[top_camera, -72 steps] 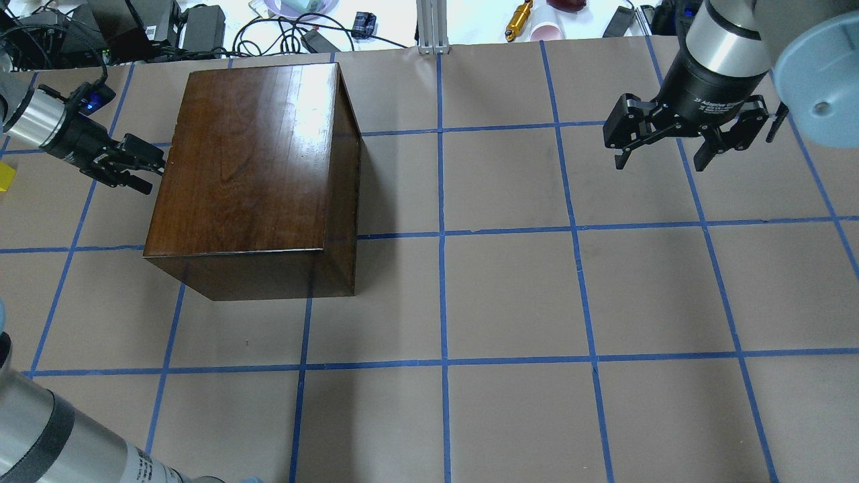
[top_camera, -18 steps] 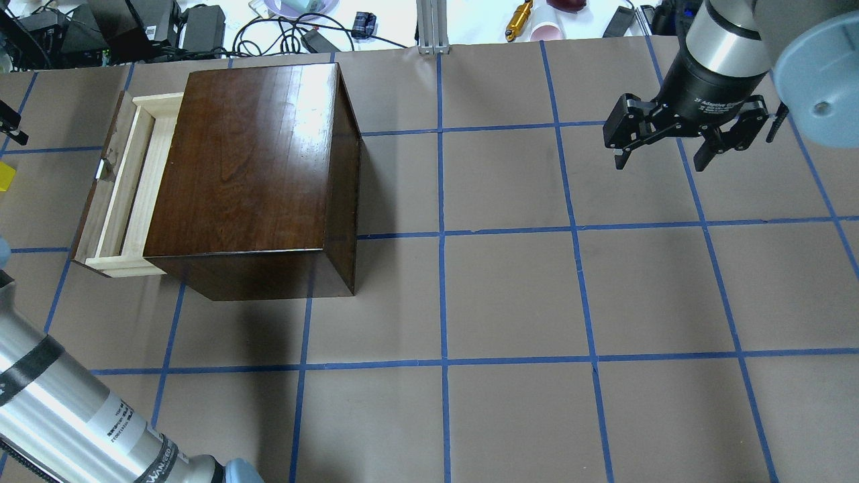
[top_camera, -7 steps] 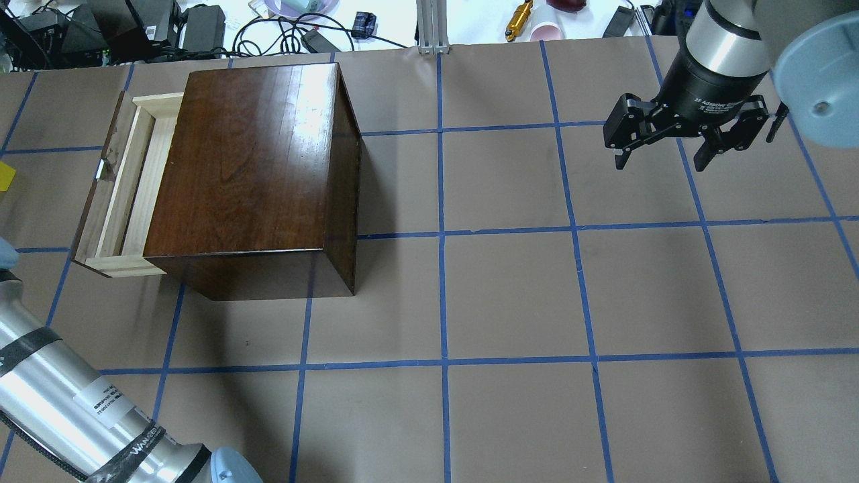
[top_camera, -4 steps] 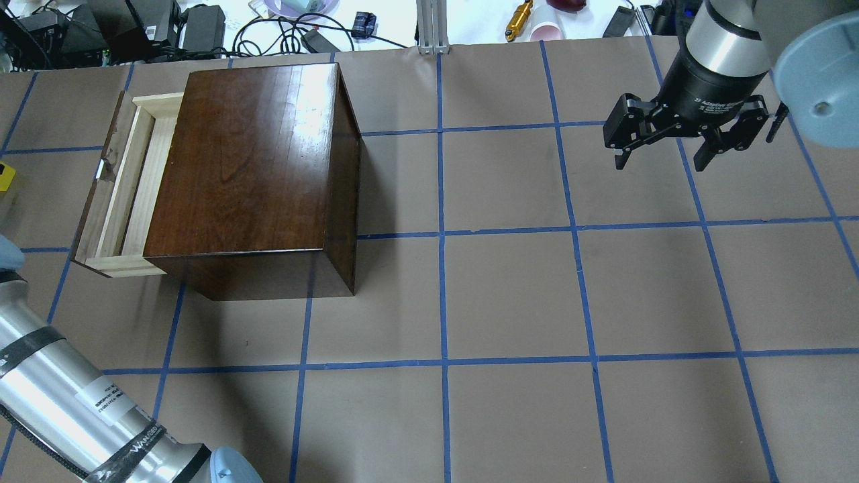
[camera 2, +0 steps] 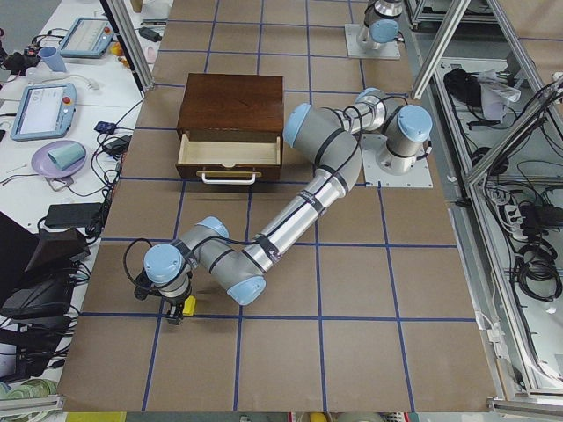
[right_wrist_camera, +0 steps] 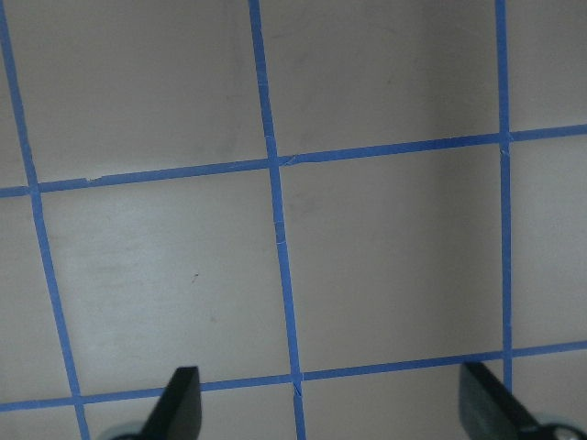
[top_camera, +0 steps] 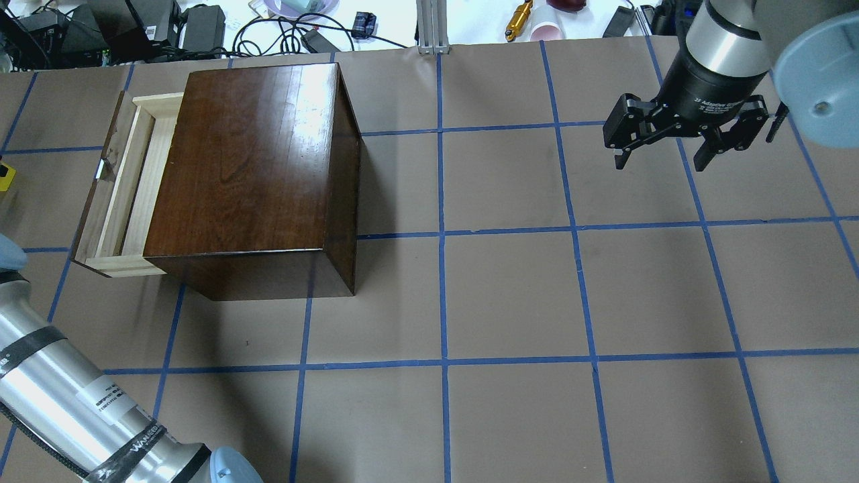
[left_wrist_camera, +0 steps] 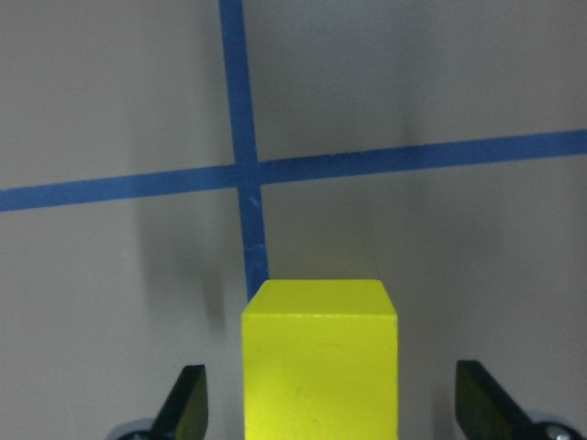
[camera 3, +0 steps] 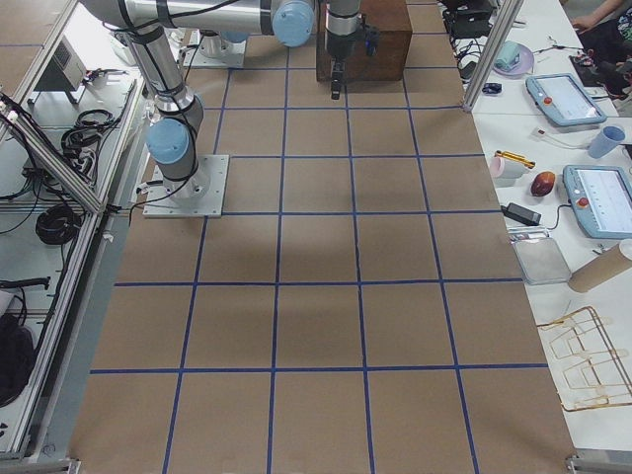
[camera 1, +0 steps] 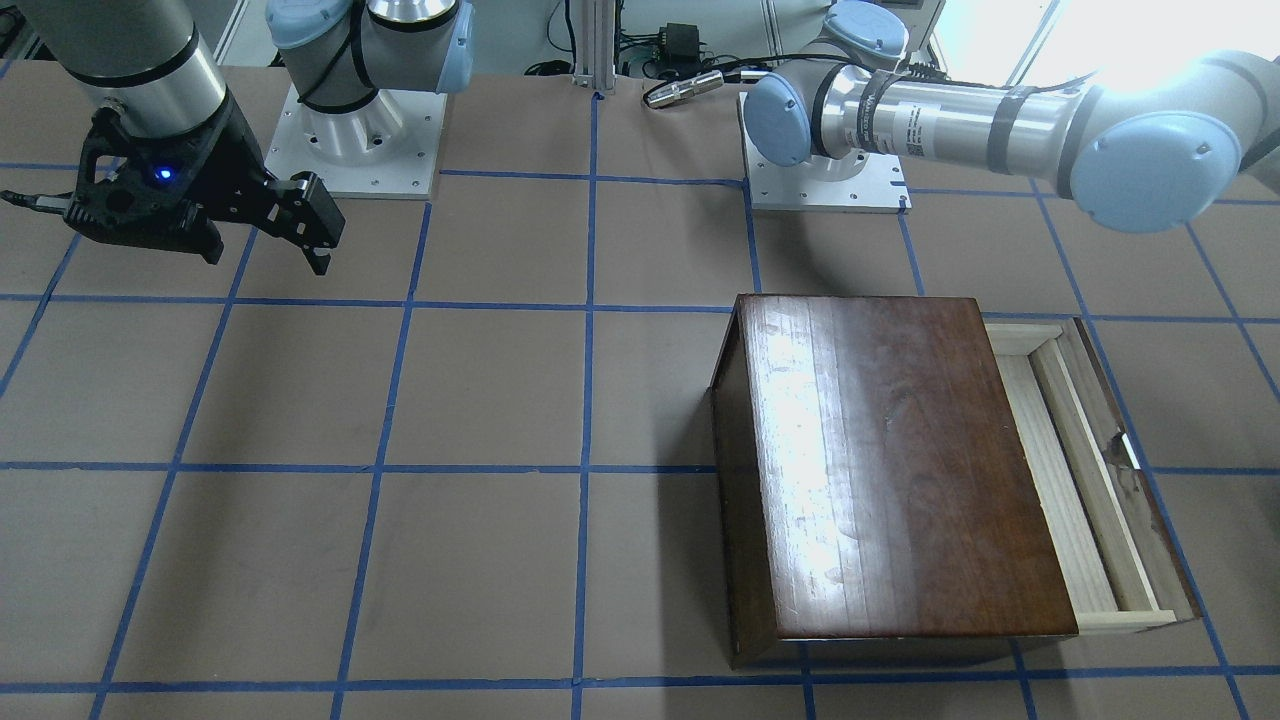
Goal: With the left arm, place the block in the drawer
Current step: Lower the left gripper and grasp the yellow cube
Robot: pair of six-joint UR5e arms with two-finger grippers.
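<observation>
- Your left arm stretches far out along the table, and the left gripper at its end points straight down over the block.
- The wrist view shows its fingers spread wide, one on each side of the yellow cube. There is a clear gap on both sides, and neither finger touches the cube.
- The block sits just beside a crossing of blue tape lines, well apart from the cabinet and out beyond the drawer's front panel. From overhead you catch only a sliver of it at the left edge of the view.
- The cube rests on the paper.
- The drawer stands open from the cabinet's side. Its pale wooden channel is in plain view and its dark front panel faces the block.
- Your right gripper hangs above the table's far side, well apart from the cabinet. Its fingers are splayed wide, with only taped paper showing between them.
</observation>
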